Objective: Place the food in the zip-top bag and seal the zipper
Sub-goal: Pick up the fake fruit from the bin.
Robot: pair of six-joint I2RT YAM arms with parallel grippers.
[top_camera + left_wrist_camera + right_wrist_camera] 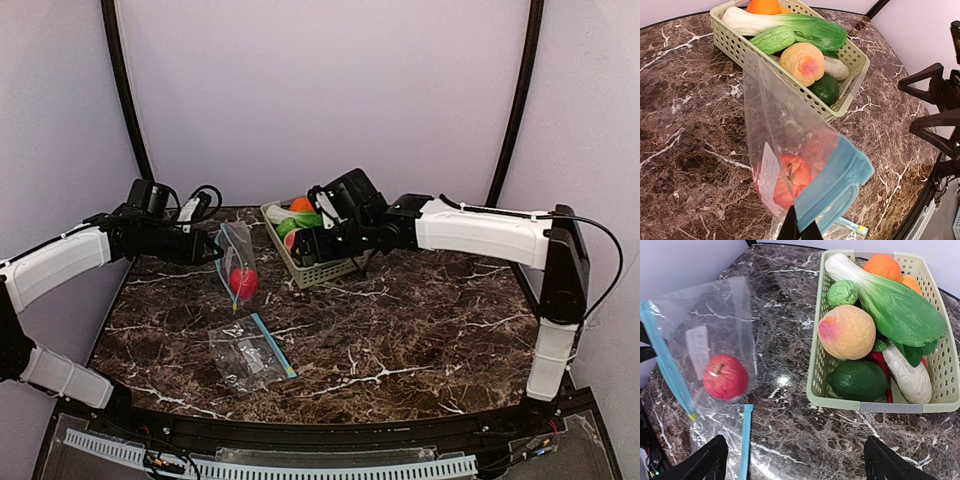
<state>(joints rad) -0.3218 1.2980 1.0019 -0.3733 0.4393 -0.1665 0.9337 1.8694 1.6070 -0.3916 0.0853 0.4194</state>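
My left gripper (800, 231) (213, 250) is shut on the blue zipper edge of the zip-top bag (835, 180) (236, 258), which hangs upright with its mouth open. A red apple (790, 180) (725, 376) (243, 282) lies inside it. The rest of the food sits in the pale green basket (815, 365) (325, 272): peach (846, 331) (801, 62), leafy greens (900, 305), orange (882, 265), white radish (910, 377), red chilli (880, 362) and a dark green fruit (860, 380). My right gripper (797, 465) (907, 106) hovers open over the basket's near end, holding nothing.
A second clear bag with a blue zipper strip (250, 352) (746, 440) lies flat on the marble table (420, 330) in front of the held bag. The basket stands at the back centre, close to the right of the hanging bag.
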